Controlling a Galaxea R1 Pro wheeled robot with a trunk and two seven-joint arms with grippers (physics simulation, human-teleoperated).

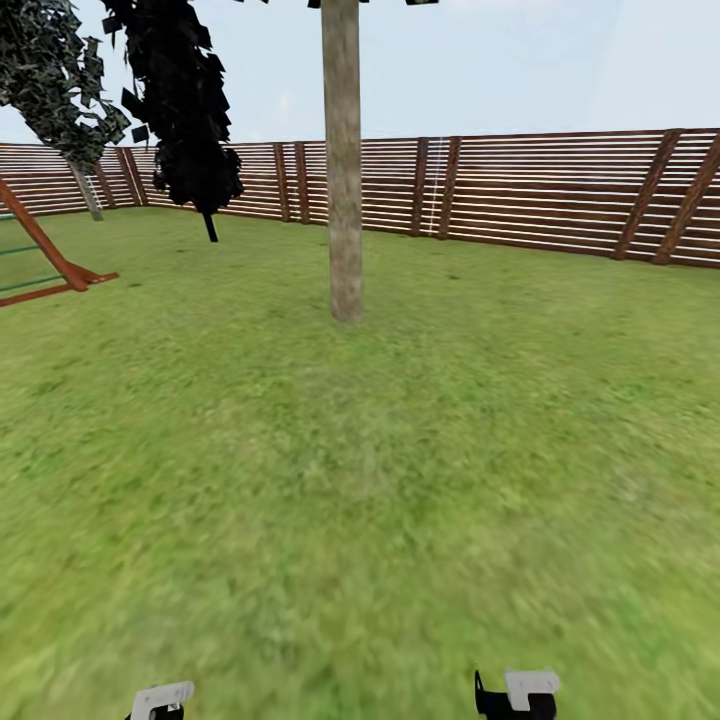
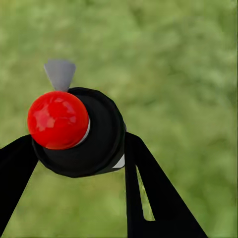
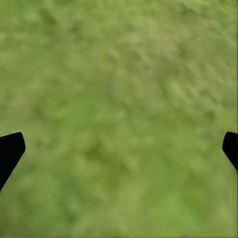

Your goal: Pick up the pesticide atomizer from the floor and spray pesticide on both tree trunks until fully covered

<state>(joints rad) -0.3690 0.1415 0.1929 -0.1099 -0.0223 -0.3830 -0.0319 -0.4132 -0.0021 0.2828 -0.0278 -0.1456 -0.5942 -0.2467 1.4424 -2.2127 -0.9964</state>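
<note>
The pesticide atomizer [image 2: 94,144], a dark round body with a red ball top and a grey nozzle, sits between the two black fingers of my left gripper [image 2: 79,148], which is shut on it above the grass floor [image 2: 188,74]. My right gripper [image 3: 119,148] is open, its fingertips far apart over bare grass. In the head view one tree trunk [image 1: 343,180], thick and mottled grey-brown, rises straight ahead from the lawn [image 1: 400,480]. Both wrists peek in at the picture's lower edge, the left wrist [image 1: 160,700] and the right wrist [image 1: 520,692].
A brown slatted fence [image 1: 540,185] closes the lawn behind the trunk. A dark narrow tree [image 1: 185,110] and a leafy tree with a thin leaning trunk [image 1: 88,190] stand at the far left, by a red-brown swing frame [image 1: 50,255]. Open grass lies between me and the trunk.
</note>
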